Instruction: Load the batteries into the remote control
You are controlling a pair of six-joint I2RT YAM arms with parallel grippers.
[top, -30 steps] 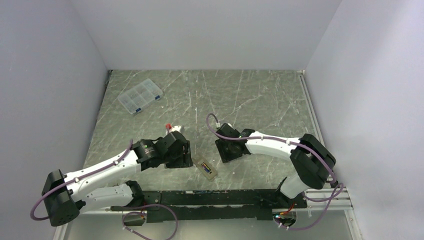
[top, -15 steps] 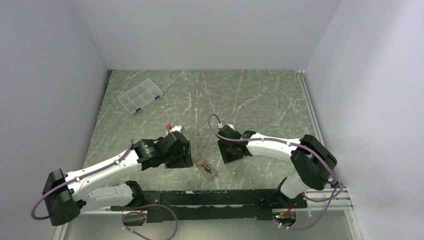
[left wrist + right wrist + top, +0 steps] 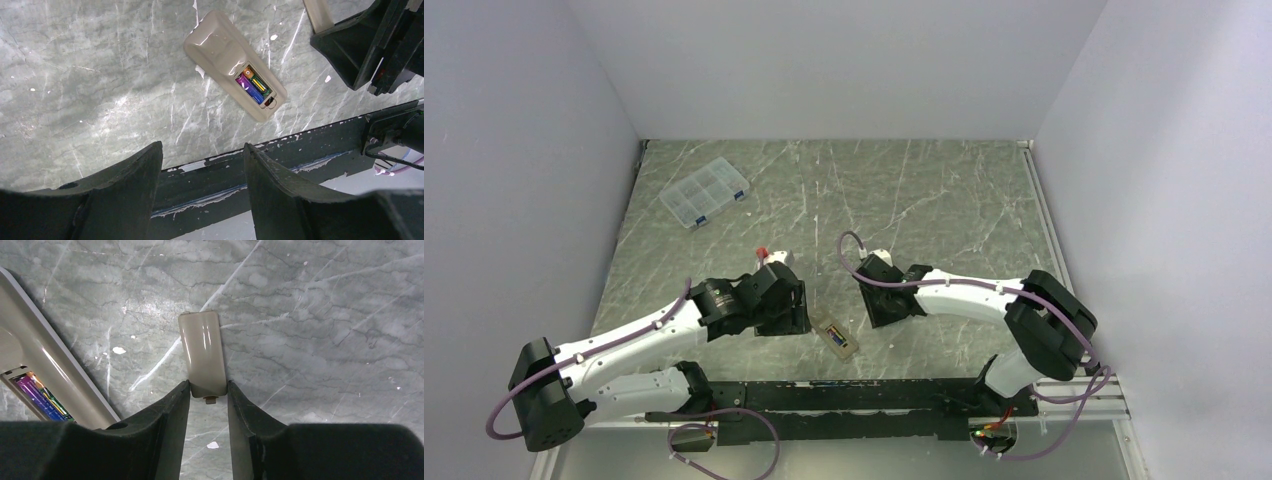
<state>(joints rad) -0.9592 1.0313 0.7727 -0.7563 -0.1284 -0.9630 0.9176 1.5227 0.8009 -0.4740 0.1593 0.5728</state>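
Batteries (image 3: pixel 254 85) are sitting side by side in the open bay of the remote control (image 3: pixel 234 64), which is lying back-up and slantwise on the tabletop (image 3: pixel 75 75) near its front edge, between the two arms. The right claw (image 3: pixel 209 390) is pinching the near end of the beige cover (image 3: pixel 201 347), whose long axis is pointing straight away from it, with the remote just to its left. The left claw (image 3: pixel 202 165) is hanging released and empty.
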